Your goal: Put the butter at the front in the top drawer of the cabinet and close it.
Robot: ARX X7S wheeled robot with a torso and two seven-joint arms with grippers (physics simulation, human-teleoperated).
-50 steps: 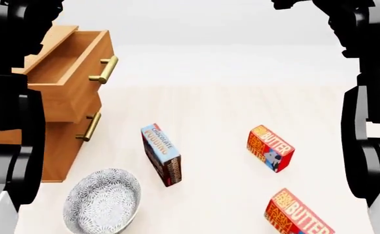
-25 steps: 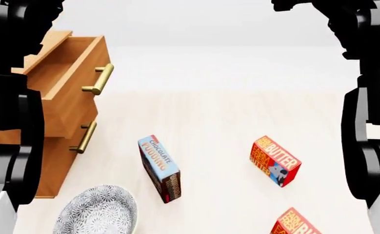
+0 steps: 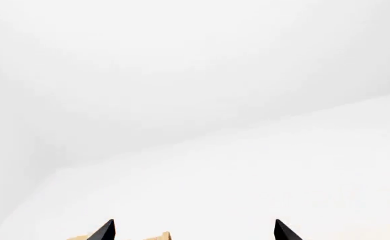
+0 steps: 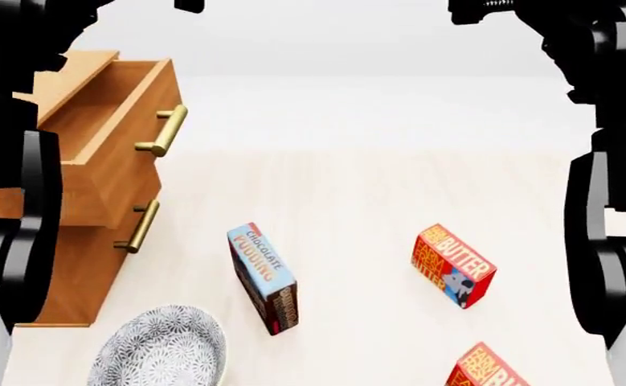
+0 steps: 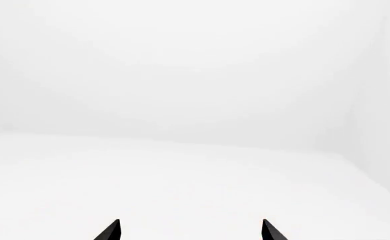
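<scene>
Two red-orange butter boxes lie on the pale floor at the right of the head view. The butter (image 4: 491, 370) nearest me is cut off by the lower edge; the other butter box (image 4: 452, 265) lies farther back. The cabinet (image 4: 66, 273) stands at the left, and its top drawer (image 4: 104, 121) is pulled out with nothing visible inside. My left gripper (image 3: 193, 231) is open, pointing at white background with a sliver of light wood (image 3: 151, 236) between its tips. My right gripper (image 5: 189, 231) is open on nothing. Both arms are raised at the sides.
A blue-and-brown chocolate pudding box (image 4: 264, 277) stands between the cabinet and the butter boxes. A patterned grey bowl (image 4: 161, 350) sits in front of the cabinet. The lower drawer with its brass handle (image 4: 141, 227) is shut.
The head view shifted, so the boxes and bowl slid lower in the picture and the nearest butter box is now cut off. My left arm shifted slightly, uncovering more of the cabinet's side.
</scene>
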